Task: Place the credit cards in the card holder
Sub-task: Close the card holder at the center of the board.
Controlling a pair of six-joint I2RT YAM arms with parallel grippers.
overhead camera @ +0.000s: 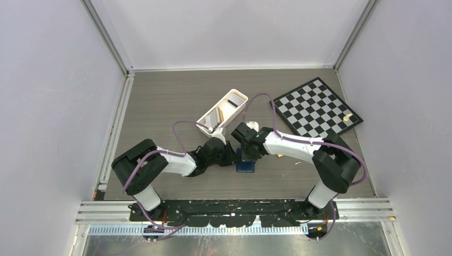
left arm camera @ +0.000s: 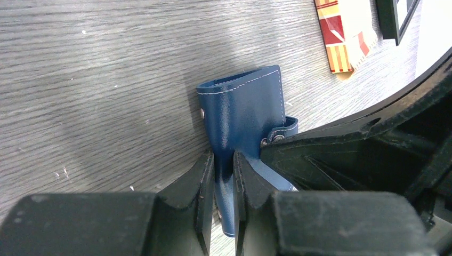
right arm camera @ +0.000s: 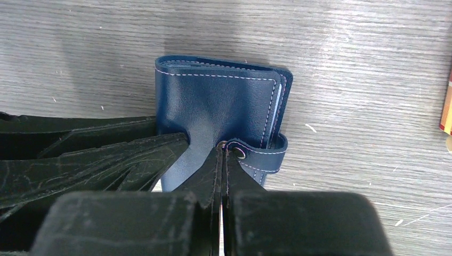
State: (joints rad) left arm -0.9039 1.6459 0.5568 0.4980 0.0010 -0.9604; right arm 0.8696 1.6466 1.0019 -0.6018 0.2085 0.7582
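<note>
Holder [overhead camera: 245, 166] on table [overhead camera: 176, 96], near front edge, between 2 arms. Folded shut, strap [right arm camera: 266, 152] wrapped across its open edge. Left gripper [left arm camera: 224, 162] nearly closed, fingertips pinching holder's cover, leather bent where pinched. Right gripper [right arm camera: 223, 153] fully closed, tips meeting at strap's snap; cannot tell whether strap is caught. The 2 grippers sit just beside each other. Pack [left arm camera: 341, 34] on table to right of holder. Tray [overhead camera: 223, 113] behind grippers. Chessboard [overhead camera: 318, 106] at far right.
</note>
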